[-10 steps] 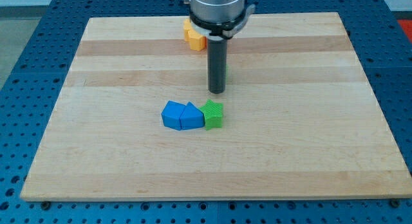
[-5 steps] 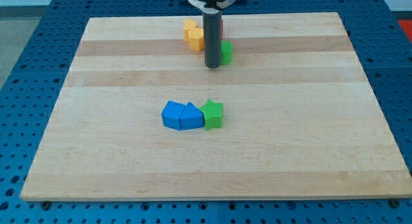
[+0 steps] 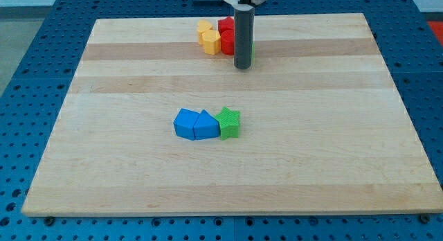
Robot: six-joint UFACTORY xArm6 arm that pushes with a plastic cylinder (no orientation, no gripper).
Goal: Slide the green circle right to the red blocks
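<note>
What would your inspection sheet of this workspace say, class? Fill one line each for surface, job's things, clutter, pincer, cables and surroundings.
Surface: wooden board, flat, pale.
Job's things: green circle mostly hidden behind the rod, only a sliver showing; red blocks at the view's top, beside it on the left.
Clutter: yellow blocks left of the red blocks; two blue blocks touching a green star mid-board.
Pincer: none; my tip stands just in front of the green circle.
Cables: nothing seen.
Surroundings: blue perforated table around the board.
</note>
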